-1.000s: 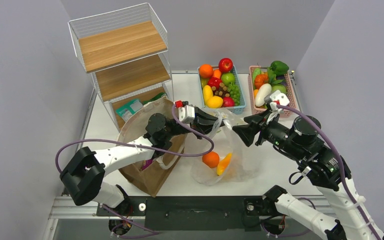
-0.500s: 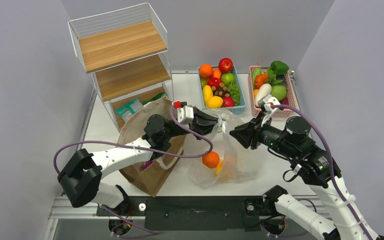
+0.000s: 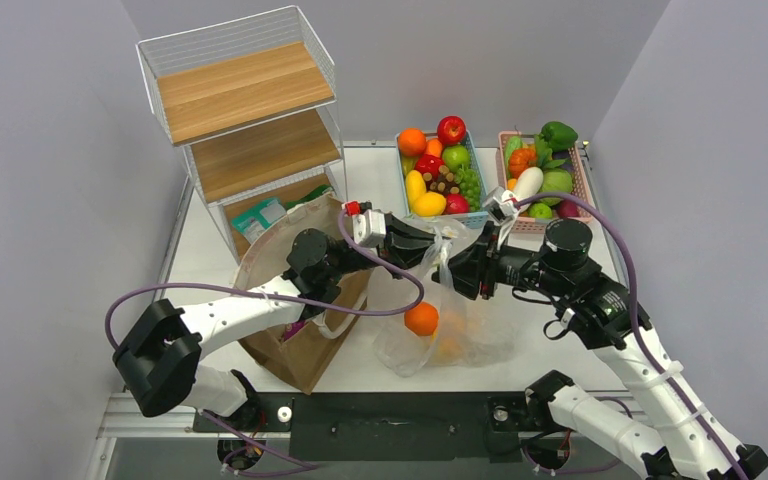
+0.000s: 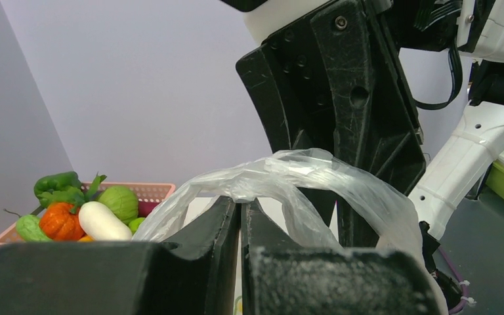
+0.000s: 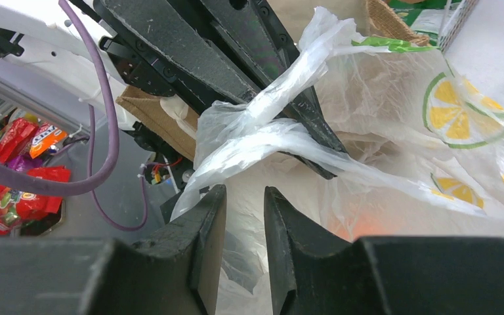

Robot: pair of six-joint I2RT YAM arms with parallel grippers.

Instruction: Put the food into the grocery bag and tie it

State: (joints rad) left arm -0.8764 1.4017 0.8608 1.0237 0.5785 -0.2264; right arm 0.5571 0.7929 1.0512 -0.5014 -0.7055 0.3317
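The grocery bag [image 3: 465, 325], thin plastic with lemon prints, sits on the table in front of the arms. An orange toy fruit [image 3: 421, 318] shows through its left side. My left gripper [image 3: 438, 243] is shut on a twisted handle of the bag [image 4: 302, 174] and holds it up; the jaws [image 4: 241, 200] are pressed together under the plastic. My right gripper [image 3: 457, 272] is open by a narrow gap, just right of the left fingers. In the right wrist view it [image 5: 245, 190] points at the two bunched handles [image 5: 269, 128] without gripping them. Snack packets are clearly visible at the left of that view.
A brown paper bag [image 3: 290, 250] stands under my left arm. A wire shelf rack [image 3: 245, 100] is at the back left. A blue basket [image 3: 479, 215] and a pink basket [image 3: 506, 172] of toy produce stand at the back right.
My right gripper has moved left and closer to the bag handles that the left gripper holds. The left gripper has stayed almost still.
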